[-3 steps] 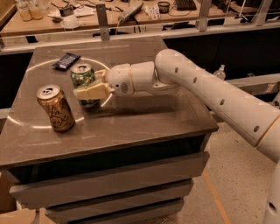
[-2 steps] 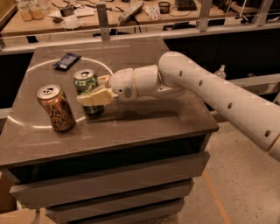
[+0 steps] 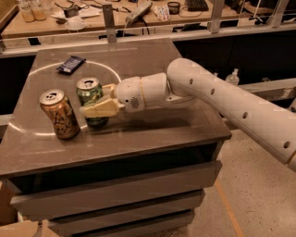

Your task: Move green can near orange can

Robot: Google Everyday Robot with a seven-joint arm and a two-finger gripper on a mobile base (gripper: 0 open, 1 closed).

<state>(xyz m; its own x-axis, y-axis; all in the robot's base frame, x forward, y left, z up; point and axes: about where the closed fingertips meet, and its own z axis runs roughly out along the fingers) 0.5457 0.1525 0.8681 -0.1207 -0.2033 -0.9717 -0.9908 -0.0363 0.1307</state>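
The green can [image 3: 89, 94] stands upright on the grey-brown table [image 3: 152, 134], just right of the orange can [image 3: 58, 114], with a small gap between them. My gripper [image 3: 98, 102] reaches in from the right and its pale fingers [image 3: 99, 109] are opening around the green can's body, one in front and one behind. The middle part of the green can is hidden behind the front finger. The orange can stands upright and free near the table's left front.
A dark flat packet [image 3: 70, 65] lies at the back left of the table. A white circle line is drawn on the tabletop. A railing and a cluttered desk [image 3: 138, 14] stand behind. Drawers sit under the table.
My gripper has carried the green can slightly toward the front. The orange can has not moved.
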